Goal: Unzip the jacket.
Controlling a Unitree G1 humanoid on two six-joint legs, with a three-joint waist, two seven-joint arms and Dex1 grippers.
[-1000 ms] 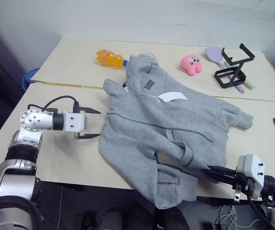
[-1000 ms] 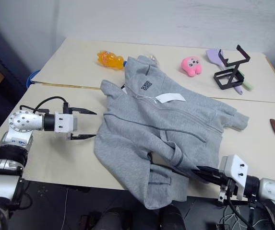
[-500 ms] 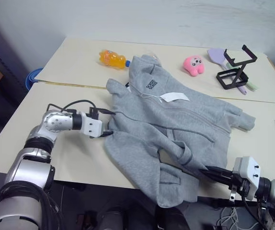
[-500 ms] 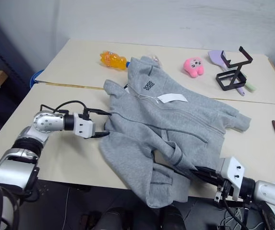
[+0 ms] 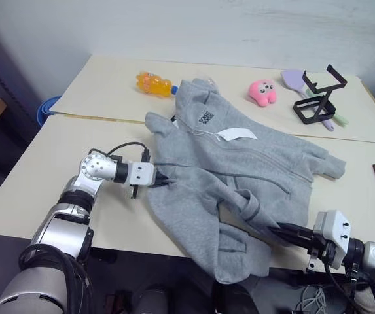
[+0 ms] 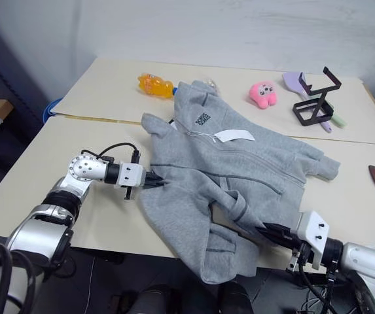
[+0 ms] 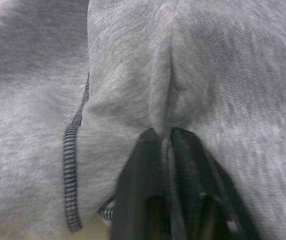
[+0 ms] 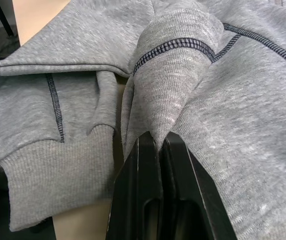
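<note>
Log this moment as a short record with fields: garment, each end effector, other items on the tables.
garment: jacket spread on the table, sleeve cuff hanging over the near edge, zip closed
left end effector: shut on a fold of jacket fabric at its side edge
right end effector: shut on jacket fabric near the hem
other items: orange bottle, pink plush toy, black wire stand

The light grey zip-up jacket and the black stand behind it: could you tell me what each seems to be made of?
The light grey zip-up jacket looks like soft fleece knit: matte fuzzy surface, ribbed cuffs, dark contrast stitching, and it puckers where the left gripper and right gripper pinch it. The black stand appears to be thin bent metal or rigid plastic strip; which one is unclear.
</note>
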